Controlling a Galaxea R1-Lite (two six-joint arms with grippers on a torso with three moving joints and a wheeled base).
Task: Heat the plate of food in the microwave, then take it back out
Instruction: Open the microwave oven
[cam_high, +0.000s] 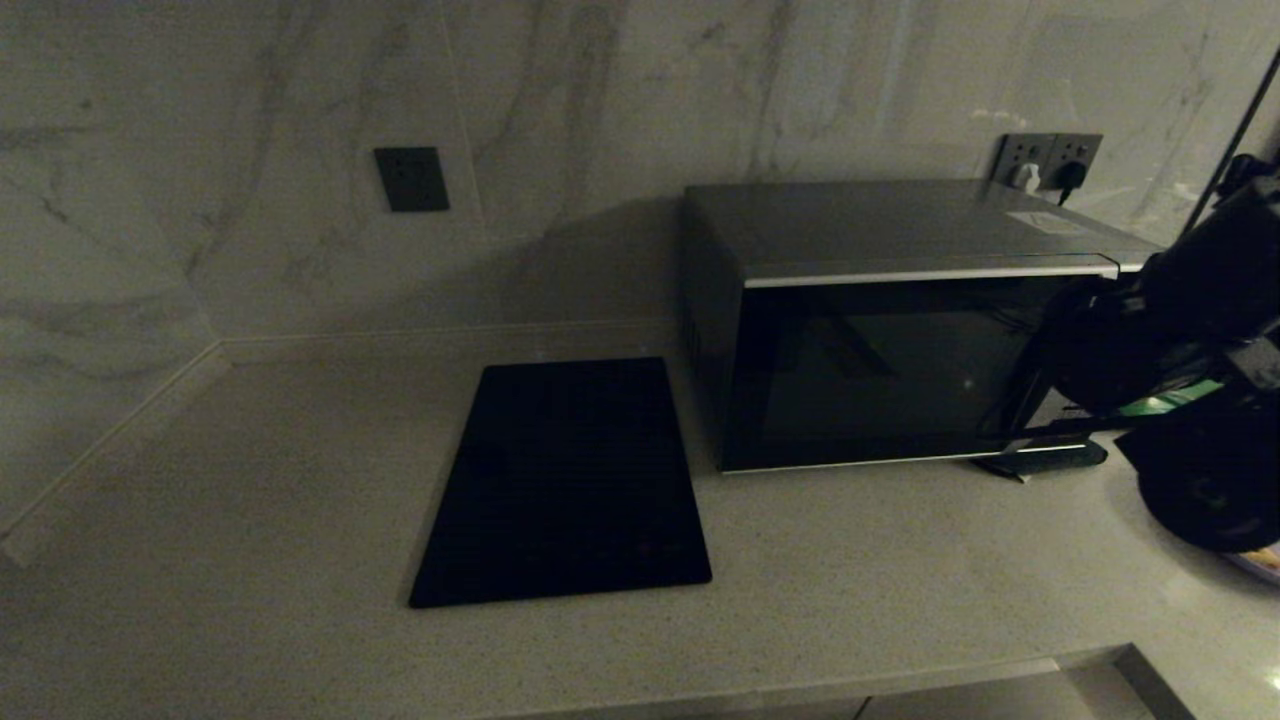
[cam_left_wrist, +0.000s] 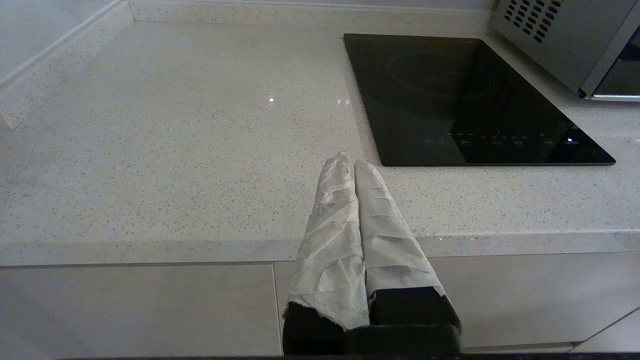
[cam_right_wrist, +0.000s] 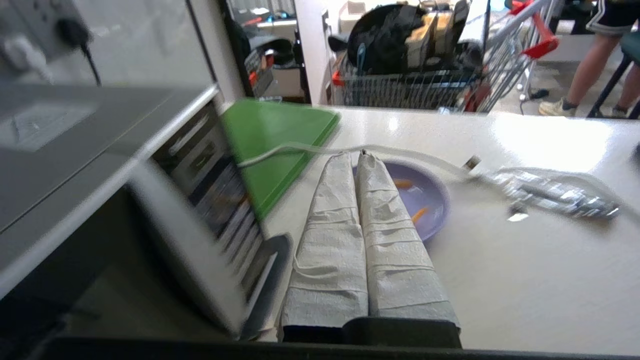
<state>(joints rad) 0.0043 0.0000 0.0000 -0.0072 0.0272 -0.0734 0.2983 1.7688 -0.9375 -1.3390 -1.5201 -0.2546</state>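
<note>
The microwave (cam_high: 900, 330) filled the right half of the head view, standing on the pale tabletop (cam_high: 250, 520) against the marble wall, its dark glass door apparently shut; in the right wrist view its button panel ran down the left of the frame. The black cooktop panel (cam_high: 565, 485) lay flat just to its left, at the centre of the head view. A green board (cam_right_wrist: 272, 142) showed in the upper middle of the right wrist view, beside the microwave's panel side. The plate of food (cam_right_wrist: 420, 197), a small lavender dish with a few orange sticks, sat on the tabletop just past that board, at the centre of the right wrist view and partly hidden by the fingertips. The right claw (cam_right_wrist: 356, 156) had its wrapped fingers pressed together, holding nothing, and pointed straight toward the plate, whose near rim lay partly hidden behind the fingers. The left claw (cam_left_wrist: 348, 161), also closed and empty, hung over the tabletop's front edge, with the cooktop between it and the microwave. The right arm was by far the nearer to both plate and door, so the opening and loading probably fell to it.
</note>
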